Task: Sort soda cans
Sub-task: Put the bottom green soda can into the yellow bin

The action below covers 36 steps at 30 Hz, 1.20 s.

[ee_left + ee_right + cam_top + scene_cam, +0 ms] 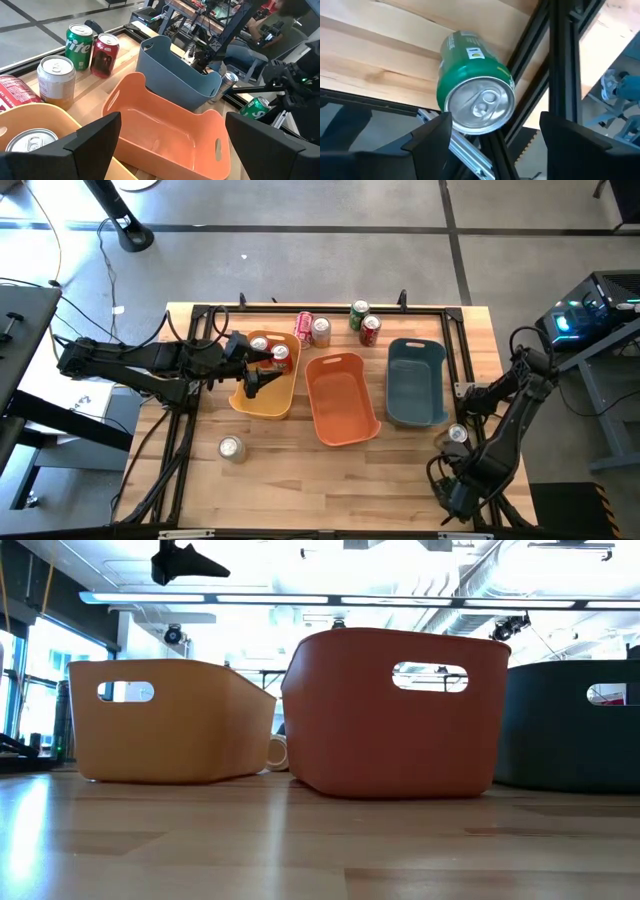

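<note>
Left gripper (262,370) hovering spread over yellow plastic bin (282,402), frame centre-left; right gripper (490,135) spread, flanking green aluminium can (472,82).

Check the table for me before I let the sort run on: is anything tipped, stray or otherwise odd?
Yes. A green can stands upright at the table's right front edge against the black frame rail, just ahead of the open right gripper. The other cans visible stand upright, except a pink can lying down behind the yellow bin.

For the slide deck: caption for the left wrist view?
Open left end effector over yellow bin and orange bin, loose cans beyond.
</note>
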Available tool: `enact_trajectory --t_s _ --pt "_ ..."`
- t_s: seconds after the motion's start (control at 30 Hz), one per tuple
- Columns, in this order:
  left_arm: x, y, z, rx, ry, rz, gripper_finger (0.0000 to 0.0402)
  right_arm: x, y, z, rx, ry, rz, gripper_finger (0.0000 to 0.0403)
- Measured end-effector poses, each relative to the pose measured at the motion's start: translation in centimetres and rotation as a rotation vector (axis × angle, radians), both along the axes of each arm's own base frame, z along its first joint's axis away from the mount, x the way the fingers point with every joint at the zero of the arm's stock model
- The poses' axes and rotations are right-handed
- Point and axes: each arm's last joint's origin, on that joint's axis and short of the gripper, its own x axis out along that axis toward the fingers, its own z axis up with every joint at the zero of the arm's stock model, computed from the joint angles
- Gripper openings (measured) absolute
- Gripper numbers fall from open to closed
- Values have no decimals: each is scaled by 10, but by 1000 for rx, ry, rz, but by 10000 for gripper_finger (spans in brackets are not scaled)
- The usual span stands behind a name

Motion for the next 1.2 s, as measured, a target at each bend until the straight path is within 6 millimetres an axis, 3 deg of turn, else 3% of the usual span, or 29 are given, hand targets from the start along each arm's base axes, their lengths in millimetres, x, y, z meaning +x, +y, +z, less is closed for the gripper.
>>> enact_trajectory --t_s 0.2,0.53,1.2 --pt "0 0 0 0 0 0 351 1 2 -13 15 0 33 296" --pt "0 0 0 4 0 -1 351 7 3 -8 -44 -106 17 296" --pt "0 0 0 0 0 0 351 8 5 -5 -7 -122 73 296"
